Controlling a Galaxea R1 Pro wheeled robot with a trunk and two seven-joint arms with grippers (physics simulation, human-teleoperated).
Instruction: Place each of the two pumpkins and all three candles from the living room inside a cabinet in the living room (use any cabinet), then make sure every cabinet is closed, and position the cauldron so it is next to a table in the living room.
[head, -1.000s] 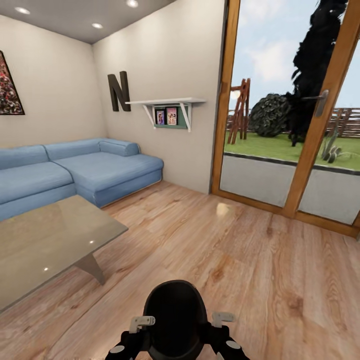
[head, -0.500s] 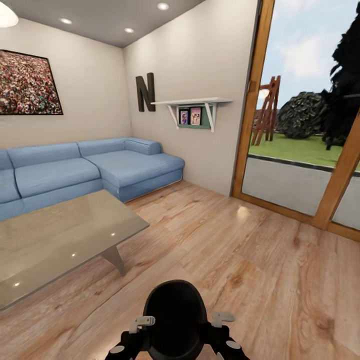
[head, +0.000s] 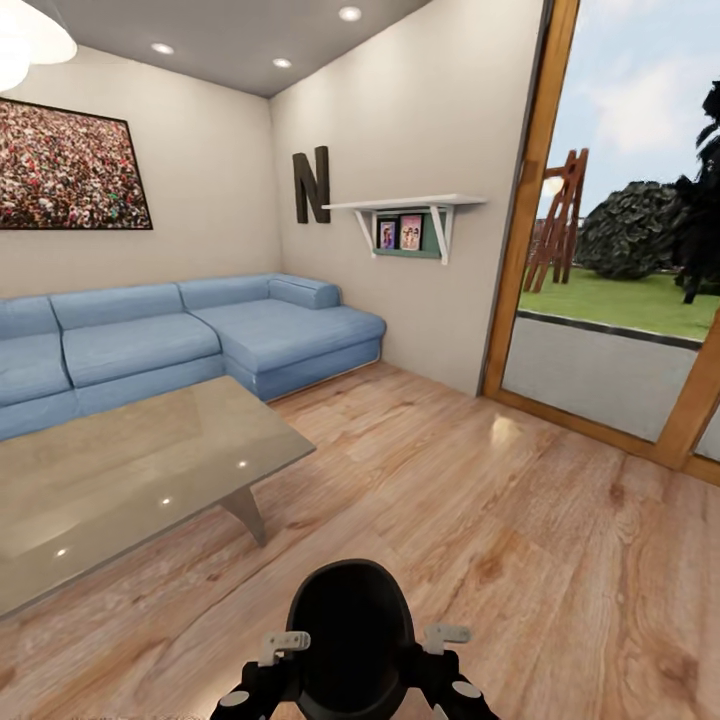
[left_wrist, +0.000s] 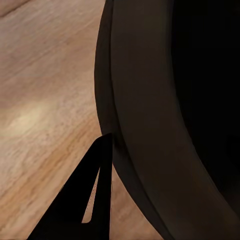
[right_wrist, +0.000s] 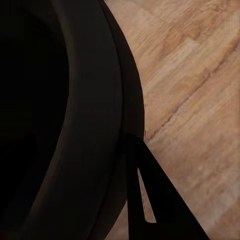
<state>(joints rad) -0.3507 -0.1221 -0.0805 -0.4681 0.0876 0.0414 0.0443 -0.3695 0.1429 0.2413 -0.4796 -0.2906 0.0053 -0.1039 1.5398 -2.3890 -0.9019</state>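
Head view: black cauldron (head: 352, 630) low centre, between both arms, above wood floor (head: 520, 520) | left fingers (left_wrist: 85, 205) and right fingers (right_wrist: 150, 200) touch its rim; grip cannot be told | glass coffee table (head: 120, 470) left, blue sofa (head: 180, 335) behind

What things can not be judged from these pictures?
- Inside of the cauldron: all black in head and wrist views.
- Left hand and right hand: open or shut unclear, one finger visible each, cauldron wall hides the rest.
- Table: near end cut by head view's edge.
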